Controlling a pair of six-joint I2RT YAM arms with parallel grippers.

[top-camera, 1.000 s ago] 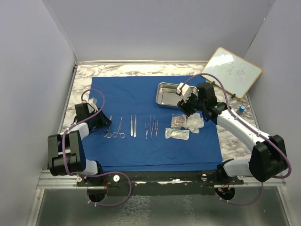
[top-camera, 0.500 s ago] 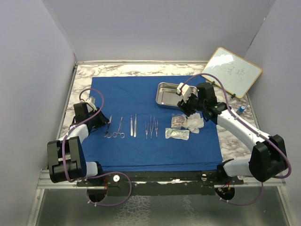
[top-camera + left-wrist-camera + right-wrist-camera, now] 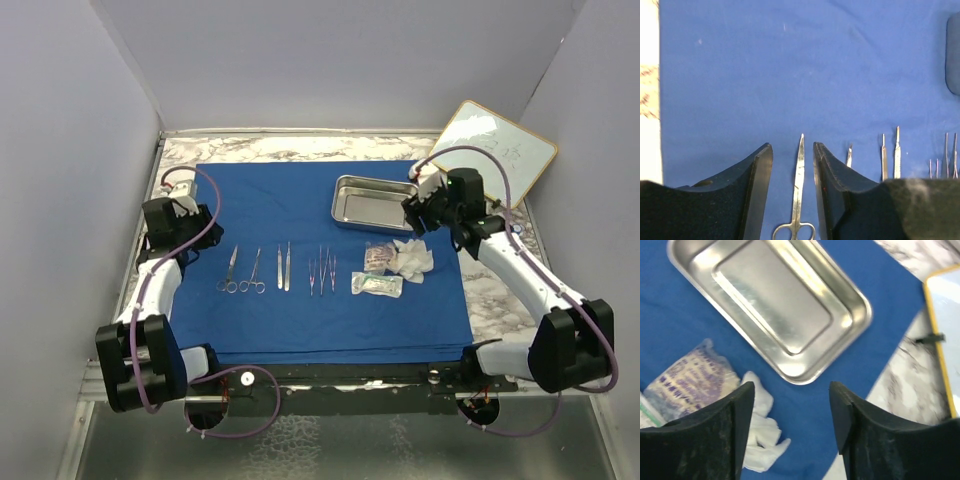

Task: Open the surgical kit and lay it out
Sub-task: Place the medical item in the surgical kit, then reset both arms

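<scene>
Lying spread flat over the marble table [image 3: 300, 148], the blue cloth wrap [image 3: 290, 200] is seen fully opened; the steel tray [image 3: 375, 203] is set on its far right part. A row of instruments is laid out on the cloth towards its left side: scissors [image 3: 230, 272] at the left end, a second ring-handled tool [image 3: 252, 272] beside them, then thin pieces that appear to be tweezers [image 3: 284, 267] and forceps [image 3: 321, 270], though they are too small to be told apart with certainty. Right of the row, white gauze [image 3: 412, 258] is bunched against a printed packet [image 3: 378, 257], with a clear packet [image 3: 377, 285] just nearer. The left gripper [image 3: 792, 146] is held above the cloth with its jaws parted and nothing gripped; the scissors are seen lying on the cloth in the gap. The right gripper [image 3: 790, 390] is held above the tray's edge, jaws wide apart, nothing between them; a whiteboard [image 3: 493, 152] is propped off the cloth at the far right.
</scene>
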